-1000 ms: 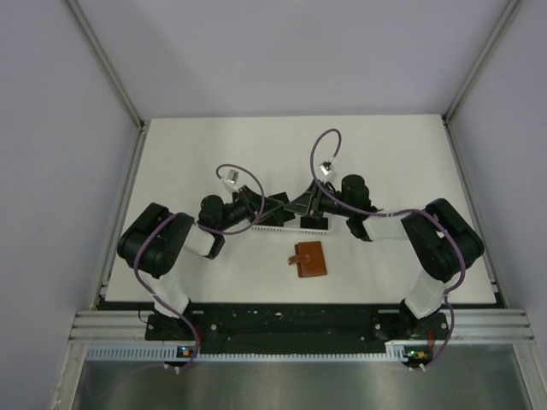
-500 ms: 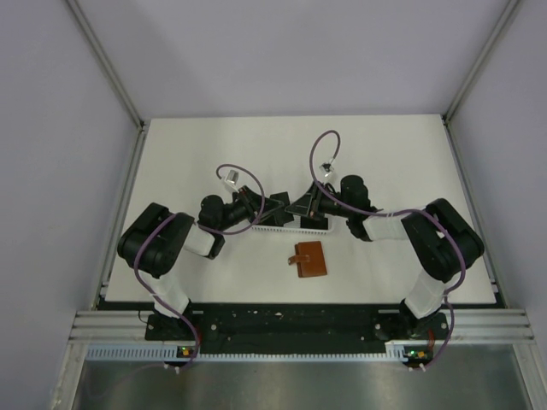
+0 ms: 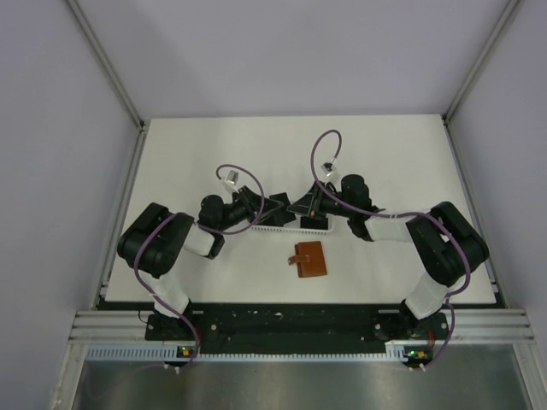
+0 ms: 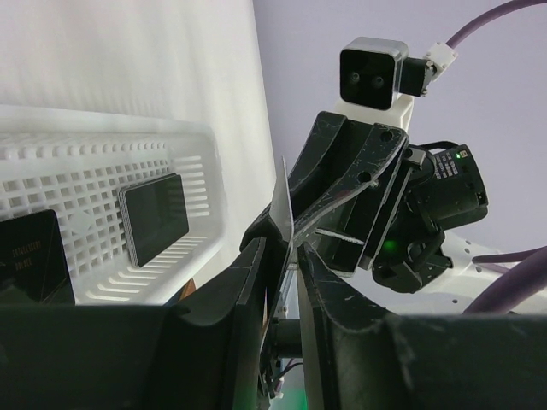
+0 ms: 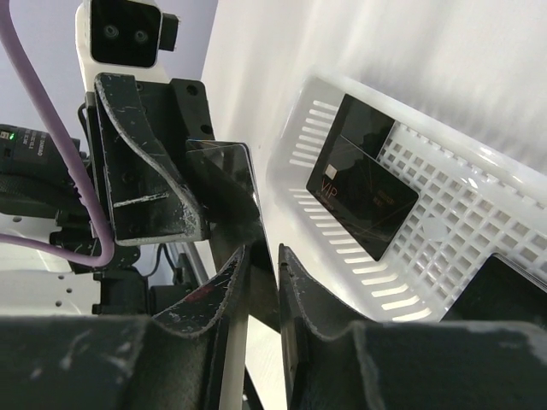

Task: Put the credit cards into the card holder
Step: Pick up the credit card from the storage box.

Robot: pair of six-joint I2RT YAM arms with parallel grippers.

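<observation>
A thin black credit card [image 5: 226, 181] stands upright between my two grippers above the white basket [image 3: 282, 227]; in the left wrist view it shows edge-on [image 4: 285, 198]. My left gripper [image 3: 275, 207] [image 4: 287, 260] is part open at one end of it. My right gripper [image 3: 301, 206] [image 5: 262, 256] is shut on the other end. The brown card holder [image 3: 309, 259] lies closed on the table in front of the basket, apart from both grippers. More black cards lie in the basket [image 4: 154, 218] [image 5: 362, 196].
The white slotted basket [image 4: 102, 145] [image 5: 444, 235] sits right under both grippers. Purple cables loop above each wrist [image 3: 329, 141]. Grey walls enclose the white table [image 3: 385, 154] on three sides.
My right gripper has hardly moved. The right elbow has swung outward to the right. The left arm and the card holder have not moved.
</observation>
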